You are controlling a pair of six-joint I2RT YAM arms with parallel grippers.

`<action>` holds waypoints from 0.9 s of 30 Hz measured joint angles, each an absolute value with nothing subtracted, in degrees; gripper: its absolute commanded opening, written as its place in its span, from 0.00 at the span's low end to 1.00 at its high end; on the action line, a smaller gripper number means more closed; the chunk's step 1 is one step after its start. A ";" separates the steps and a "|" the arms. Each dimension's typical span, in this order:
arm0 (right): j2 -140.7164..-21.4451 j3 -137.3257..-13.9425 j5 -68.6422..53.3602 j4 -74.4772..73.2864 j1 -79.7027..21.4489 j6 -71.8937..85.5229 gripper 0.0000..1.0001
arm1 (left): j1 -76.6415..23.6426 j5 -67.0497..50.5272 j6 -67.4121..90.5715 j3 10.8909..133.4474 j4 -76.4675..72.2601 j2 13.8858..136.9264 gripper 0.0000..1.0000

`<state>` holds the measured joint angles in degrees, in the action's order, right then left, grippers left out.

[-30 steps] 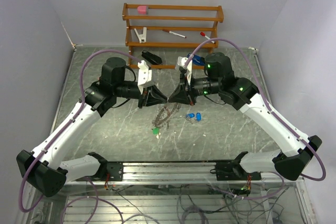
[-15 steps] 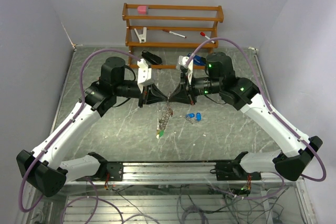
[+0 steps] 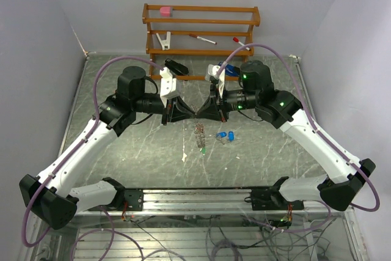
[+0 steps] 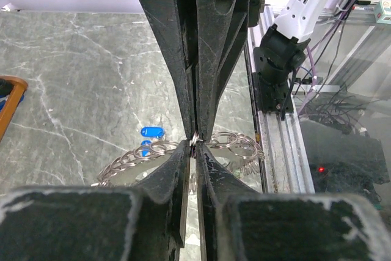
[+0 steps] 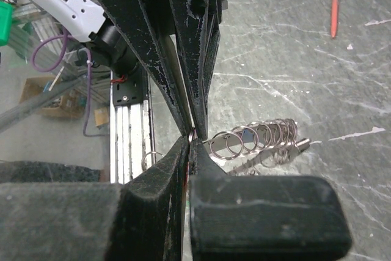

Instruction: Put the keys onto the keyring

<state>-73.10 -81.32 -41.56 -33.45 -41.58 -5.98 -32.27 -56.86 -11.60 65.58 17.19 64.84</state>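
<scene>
grippers met tip to tip above the middle of the table (image 3: 122,145), fingers pointing at each other. the left gripper (image 3: 191,115) was clenched on the wire of the keyring (image 3: 200,136), with only a hairline slit between its fingers (image 4: 181,169). the right gripper (image 3: 200,115) was clamped on the same wire from the opposite side, jaws nearly together.

the keyring hung from this double pinch, clear of the surface or barely above it. the top view did not settle which. in both wrist views, its small linked rings fanned sideways from the pinch point.

the likely purpose of the two opposed grasps was to hold the wire at adjacent spots. that arrangement would allow the coil to be spread or turned and an entry gap exposed.

the keys (image 3: 225,135), with blue tags, lay on the table just right of the hanging keyring, apart from it. neither gripper held them. the threading step was therefore judged as not yet begun.

the thin wire could slip or rotate between the pads. one gripper would have to release to fetch a key.
</scene>
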 measured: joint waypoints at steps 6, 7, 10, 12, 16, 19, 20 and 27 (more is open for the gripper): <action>-73.10 -81.32 -41.71 -33.17 -41.65 -5.58 0.00 | -32.36 -56.86 -11.49 65.58 16.80 64.84 0.15; -73.10 -81.32 -41.69 -33.10 -41.65 -5.56 0.00 | -32.40 -56.88 -11.53 65.58 16.80 64.84 0.10; -73.10 -81.32 -41.65 -32.99 -41.65 -5.30 0.00 | -32.42 -56.84 -11.62 65.58 16.82 64.84 0.07; -73.10 -81.32 -41.60 -32.99 -41.65 -5.17 0.00 | -32.45 -56.84 -11.60 65.58 16.82 64.84 0.07; -73.01 -81.32 -41.43 -33.01 -41.65 -5.15 0.06 | -32.47 -56.82 -11.60 65.56 16.82 64.84 0.07; -72.75 -81.21 -40.56 -32.99 -41.76 -4.58 0.27 | -32.49 -56.55 -12.16 65.56 16.88 64.84 0.07; -72.51 -81.06 -40.32 -32.93 -41.85 -4.47 0.30 | -32.51 -56.18 -12.64 65.56 16.97 64.82 0.07; -68.82 -80.88 -34.44 -31.24 -41.78 -3.88 0.45 | -33.95 -49.45 -19.55 63.35 19.38 61.80 0.07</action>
<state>-68.82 -80.88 -34.44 -31.24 -41.78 -3.88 -33.95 -49.45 -19.55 63.35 19.38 61.80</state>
